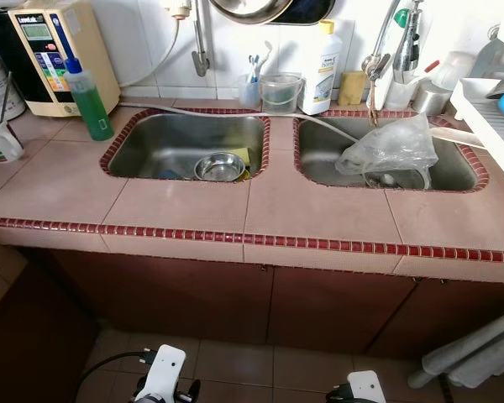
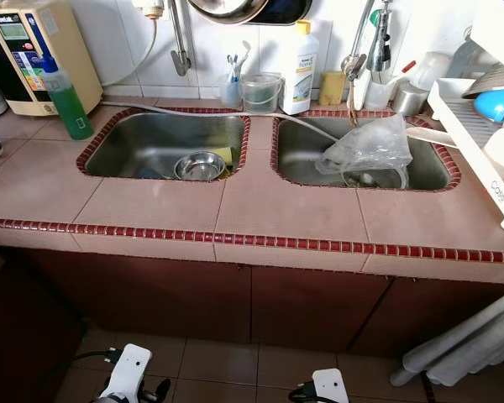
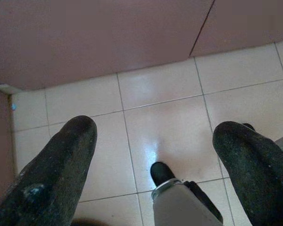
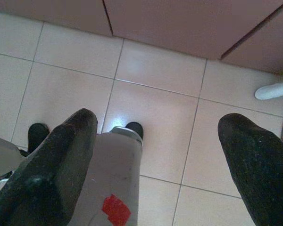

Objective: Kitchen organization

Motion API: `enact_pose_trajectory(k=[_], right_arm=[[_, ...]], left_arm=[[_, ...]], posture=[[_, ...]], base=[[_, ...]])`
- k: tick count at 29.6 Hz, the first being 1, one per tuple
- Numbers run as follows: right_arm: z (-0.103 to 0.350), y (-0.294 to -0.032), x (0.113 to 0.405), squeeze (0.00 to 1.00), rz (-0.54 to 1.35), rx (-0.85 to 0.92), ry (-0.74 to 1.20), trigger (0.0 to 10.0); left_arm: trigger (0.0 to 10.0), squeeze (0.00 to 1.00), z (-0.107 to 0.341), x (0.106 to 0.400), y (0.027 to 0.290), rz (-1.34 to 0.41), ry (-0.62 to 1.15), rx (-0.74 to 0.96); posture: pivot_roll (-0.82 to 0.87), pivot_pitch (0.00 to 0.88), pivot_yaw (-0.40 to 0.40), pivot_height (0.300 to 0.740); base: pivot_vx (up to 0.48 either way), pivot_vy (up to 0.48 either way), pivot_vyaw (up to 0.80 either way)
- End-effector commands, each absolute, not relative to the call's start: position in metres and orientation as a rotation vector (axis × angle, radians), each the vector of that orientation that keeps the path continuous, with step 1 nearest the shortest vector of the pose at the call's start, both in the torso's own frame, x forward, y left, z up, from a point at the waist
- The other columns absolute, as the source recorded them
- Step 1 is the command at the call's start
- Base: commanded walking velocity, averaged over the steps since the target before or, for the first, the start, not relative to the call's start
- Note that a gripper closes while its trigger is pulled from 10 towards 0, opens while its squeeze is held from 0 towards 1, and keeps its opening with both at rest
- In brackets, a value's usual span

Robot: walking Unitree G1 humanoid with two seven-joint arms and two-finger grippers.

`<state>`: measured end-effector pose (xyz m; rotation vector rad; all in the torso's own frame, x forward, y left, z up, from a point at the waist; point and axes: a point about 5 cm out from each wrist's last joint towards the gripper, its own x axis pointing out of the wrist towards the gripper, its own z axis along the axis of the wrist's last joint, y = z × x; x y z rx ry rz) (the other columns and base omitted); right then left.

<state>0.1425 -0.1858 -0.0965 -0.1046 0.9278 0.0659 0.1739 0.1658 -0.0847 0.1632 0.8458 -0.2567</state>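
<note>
While both grippers [image 3: 153, 155] [image 4: 155, 155] gape, steel bowl [image 1: 219, 166] in left sink [image 1: 151, 138], plastic bag [image 1: 389, 149] in right sink [image 1: 462, 168].

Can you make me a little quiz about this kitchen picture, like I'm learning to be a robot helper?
1. True or false: the steel bowl sits in the left sink.
2. What lies in the right sink? A) plastic bag B) frying pan C) towel
3. Fill in: the green bottle stands on the ____.

Key: 1 true. 2 A, the plastic bag. 3 counter.
</note>
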Motion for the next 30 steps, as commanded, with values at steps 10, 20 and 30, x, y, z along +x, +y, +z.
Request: enact_pose_trajectory(k=[10, 20, 30], right_arm=[[-0.097, -0.1875, 0.1412, 0.0, 0.051, -0.094, 0.935, 10.0], [-0.0974, -0.1869, 0.1407, 0.0, 0.051, -0.093, 0.94, 10.0], [-0.0979, -0.1861, 0.1399, 0.0, 0.048, -0.089, 0.945, 10.0]], left_arm=[[10.0, 0.0, -0.0871, 0.1697, 0.1701, -0.246, 0.877, 0.164], [10.0, 0.0, -0.0889, 0.1661, 0.1721, -0.241, 0.897, 0.167], [10.0, 0.0, -0.0898, 0.1644, 0.1742, -0.236, 0.912, 0.172]], posture=[[-0.1, 0.0, 0.043, 0.74], [-0.1, 0.0, 0.046, 0.74], [-0.1, 0.0, 0.047, 0.74]], base=[[0.0, -0.048, 0.0], [0.0, 0.0, 0.0], [0.0, -0.384, 0.0]])
